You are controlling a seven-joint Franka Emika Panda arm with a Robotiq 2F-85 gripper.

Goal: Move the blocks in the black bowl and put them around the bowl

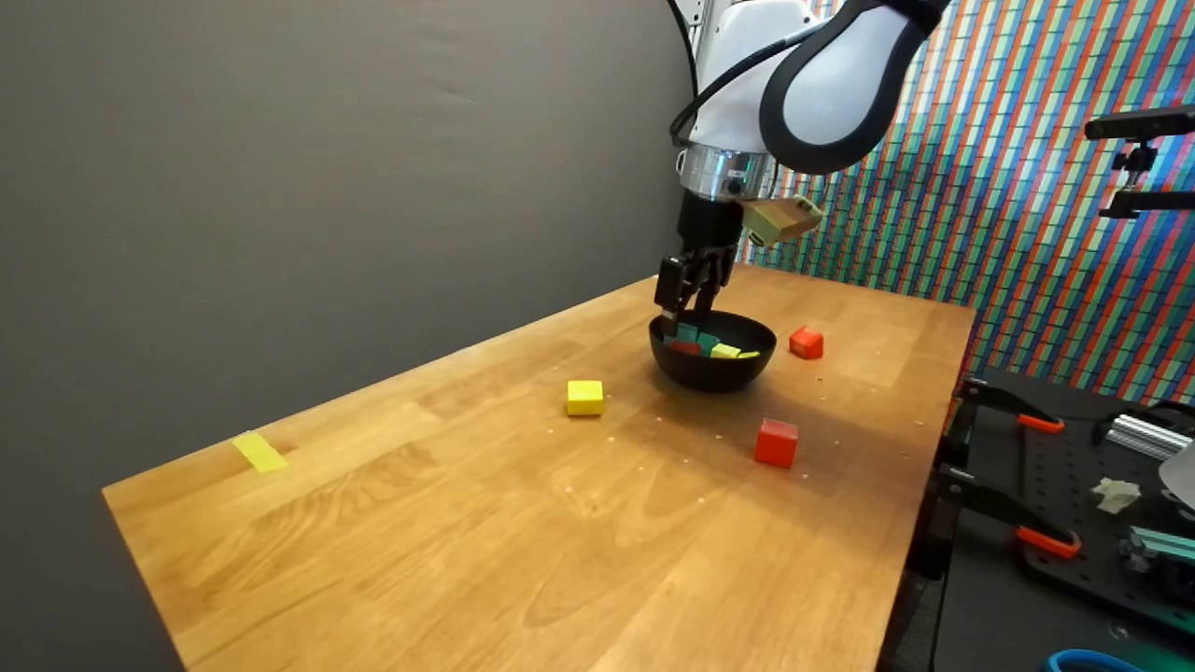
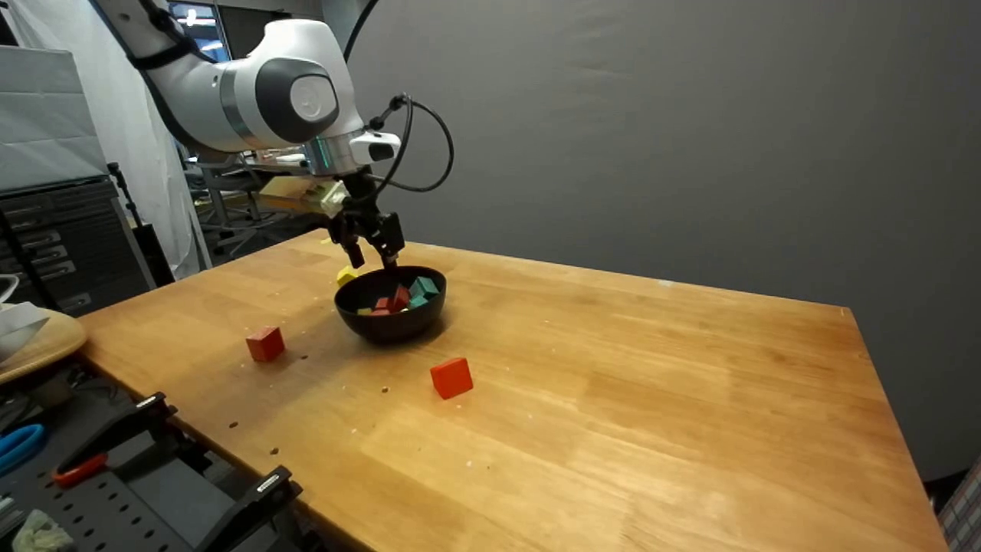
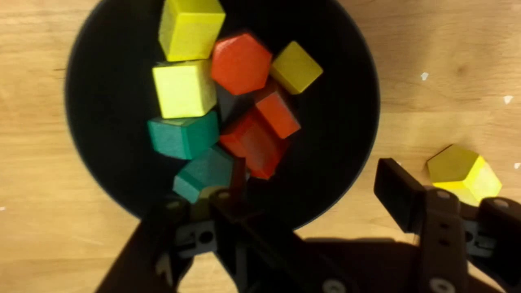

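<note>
**Spread fingers (image 3: 401, 197) hung by the rim of the black bowl (image 1: 714, 375)**

The black bowl stood upright on the wooden desk (image 1: 420, 551), holding a loose cluster of blocks (image 2: 401, 297); the wrist view took in at least eight. A yellow block (image 3: 191, 34) and a paler yellow block (image 3: 179, 91) lined up with a green block (image 3: 183, 136), and a second green block (image 3: 205, 169) lay just beside that. A red block (image 3: 241, 64) sat next to the yellow pair. Near it were a dark red block (image 3: 258, 144), a tilted red block (image 3: 279, 115) and a small-faced yellow block (image 3: 296, 68).

The fingers were released and well apart. Seen from the wrist, one covered part of the second green block, while the other showed past the rim, near a loose yellow block (image 3: 458, 165) on the desk. Whether either touched the bowl could not be told.

Both exterior views showed that loose yellow block, a loose red block (image 1: 776, 443) and another loose red block (image 1: 807, 343) around the bowl, apart from it.

The Panda arm (image 2: 268, 84) reached over the desk. A flat yellow strip (image 1: 260, 452) lay near one corner, and black clamps (image 1: 999, 504) with orange parts showed beside the edge.
</note>
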